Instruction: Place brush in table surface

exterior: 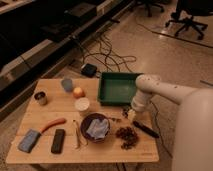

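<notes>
The brush is a slim dark stick. It lies flat on the light wood table surface near the right edge, angled toward the front right corner. My gripper hangs from the white arm just below the green tray. It is right at the brush's upper left end. I cannot see whether it touches the brush.
A dark bowl holding a cloth stands mid-table, with a brown clump beside it. An orange-handled tool, a black bar and a blue pad lie at the left. Cups and a fruit stand behind.
</notes>
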{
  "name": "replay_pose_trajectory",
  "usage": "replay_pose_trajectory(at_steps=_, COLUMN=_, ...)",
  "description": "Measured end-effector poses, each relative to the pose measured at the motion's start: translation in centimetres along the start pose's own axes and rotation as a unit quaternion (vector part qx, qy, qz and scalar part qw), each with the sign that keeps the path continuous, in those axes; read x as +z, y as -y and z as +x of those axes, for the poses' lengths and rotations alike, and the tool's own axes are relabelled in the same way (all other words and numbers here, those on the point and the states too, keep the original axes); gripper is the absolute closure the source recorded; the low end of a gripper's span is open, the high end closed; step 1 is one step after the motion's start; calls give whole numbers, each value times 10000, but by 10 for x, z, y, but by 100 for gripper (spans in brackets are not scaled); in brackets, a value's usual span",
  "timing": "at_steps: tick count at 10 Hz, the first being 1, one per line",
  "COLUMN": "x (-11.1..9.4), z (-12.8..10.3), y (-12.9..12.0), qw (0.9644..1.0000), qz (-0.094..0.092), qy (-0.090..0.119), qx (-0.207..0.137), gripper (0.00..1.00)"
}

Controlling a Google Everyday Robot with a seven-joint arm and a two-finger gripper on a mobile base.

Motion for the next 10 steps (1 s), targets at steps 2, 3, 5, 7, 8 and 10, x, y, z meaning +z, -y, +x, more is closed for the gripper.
replay_pose_trajectory(at_steps=2, x=-1, z=3, y=-3, qw=9999, qz=124, qy=28, qx=-73, gripper=20)
replay_pose_trajectory(at_steps=3, x=-3, z=6, y=-5, qw=9999, qz=132, qy=78, qx=-67, gripper=20)
replay_pose_trajectory(at_steps=5, x=-8, z=10, y=-6, qw=9997, qz=160, qy=204, qx=-6, gripper=20)
replay_pose_trajectory(at_steps=7, x=-13, z=12, y=-7, qw=9986, qz=384, qy=355, qx=70, gripper=20)
replay_pose_trajectory(at_steps=8, x=-19, z=6, y=-11, qw=9955, qz=698, qy=613, qx=187, gripper=20)
replay_pose_trajectory(at_steps=10, x=-32, z=2, y=-13, qw=9888, qz=938, qy=1085, qx=419, gripper=20)
